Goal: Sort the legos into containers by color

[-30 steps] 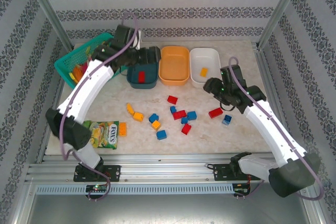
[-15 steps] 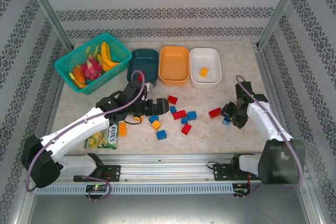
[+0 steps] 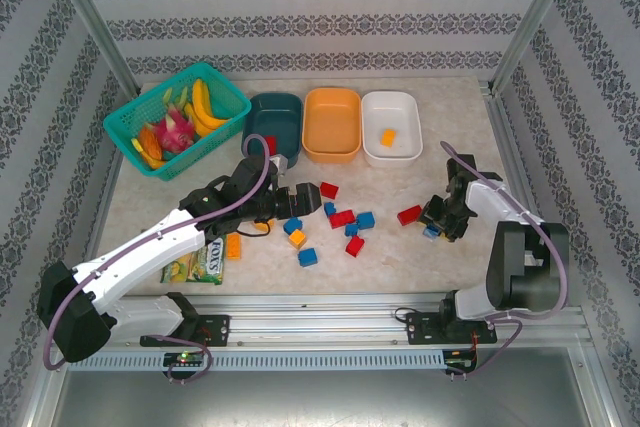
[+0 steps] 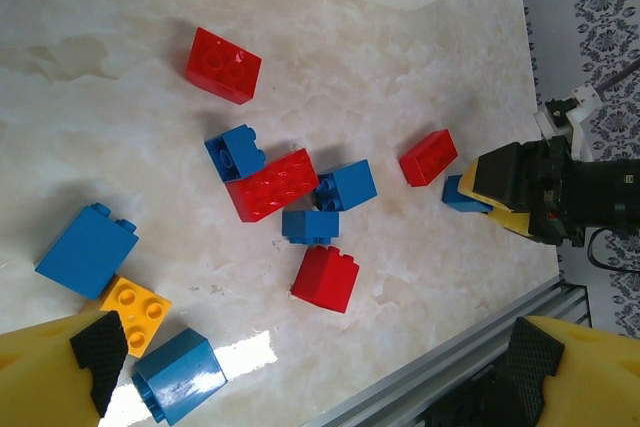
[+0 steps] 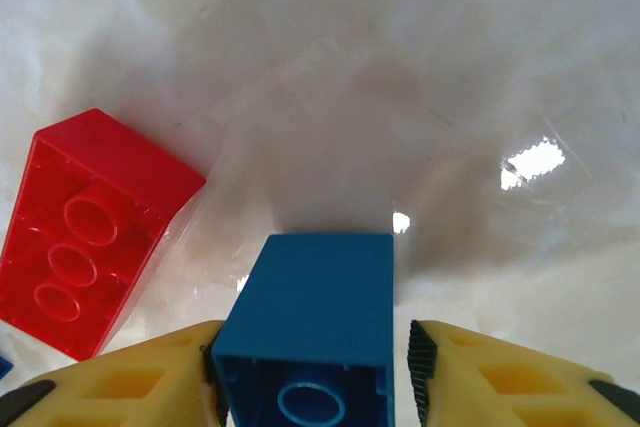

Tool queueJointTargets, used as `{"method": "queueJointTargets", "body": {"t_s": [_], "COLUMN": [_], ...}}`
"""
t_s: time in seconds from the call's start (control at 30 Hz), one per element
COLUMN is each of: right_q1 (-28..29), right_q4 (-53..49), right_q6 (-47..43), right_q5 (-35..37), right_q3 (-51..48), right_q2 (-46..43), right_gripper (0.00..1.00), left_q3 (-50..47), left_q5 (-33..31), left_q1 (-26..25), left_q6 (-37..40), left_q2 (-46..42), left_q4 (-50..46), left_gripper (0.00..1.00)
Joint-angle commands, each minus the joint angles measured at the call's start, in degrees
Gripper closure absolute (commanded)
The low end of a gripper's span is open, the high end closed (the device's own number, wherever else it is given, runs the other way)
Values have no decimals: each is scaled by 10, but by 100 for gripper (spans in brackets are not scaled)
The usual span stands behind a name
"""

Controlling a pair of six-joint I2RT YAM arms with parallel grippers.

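Red, blue and orange legos lie scattered mid-table, among them a red brick [image 3: 343, 218] [image 4: 272, 184] and a blue one [image 3: 308, 256] [image 4: 180, 375]. My left gripper [image 3: 305, 193] [image 4: 315, 367] hovers open over this cluster, holding nothing. My right gripper [image 3: 437, 225] [image 5: 310, 377] is down at a blue brick [image 3: 431, 232] [image 5: 315, 327], which sits between its fingers; the left pad touches it and a thin gap shows at the right pad. A red brick [image 3: 409, 215] [image 5: 85, 227] lies beside it. The teal bin [image 3: 272, 117] holds a red brick, the white bin [image 3: 405, 119] an orange brick; the orange bin [image 3: 332, 122] stands between them.
A green mesh basket [image 3: 130, 122] with toy fruit sits at the back left. A green snack packet [image 3: 197, 259] and an orange brick [image 3: 232, 245] lie under my left arm. The table's metal front rail [image 3: 320, 322] runs close below the bricks.
My left arm came from over the teal bin down to the scattered bricks and edged right. My right gripper dropped to the table and closed in around the blue brick.
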Motion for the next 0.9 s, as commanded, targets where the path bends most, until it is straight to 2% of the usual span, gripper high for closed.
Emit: {"method": "queueJointTargets", "body": {"t_s": [0.0, 0.2, 0.3, 0.43, 0.57, 0.73, 0.87], "right_q1": [-6, -1, 19, 99, 187, 288, 316], "right_q4": [8, 10, -7, -35, -34, -14, -12], "right_q6": [-20, -29, -28, -8, 34, 45, 41], "right_q5": [1, 6, 21, 58, 65, 76, 63], "right_q3": [17, 17, 20, 44, 94, 225, 336], "right_q2": [14, 3, -34, -98, -119, -46, 62], "right_gripper": [52, 67, 70, 72, 73, 73, 73], "left_q3": [-6, -5, 6, 59, 117, 200, 251], "left_q5": [-12, -13, -20, -37, -9, 30, 56], "left_q1": [-13, -14, -12, -2, 35, 99, 150], "left_q6": [-8, -12, -18, -18, -19, -7, 7], "left_q2": [-5, -2, -1, 15, 42, 100, 145], "left_q4": [25, 30, 25, -13, -29, -70, -89], "left_gripper": [0, 1, 1, 0, 0, 0, 1]}}
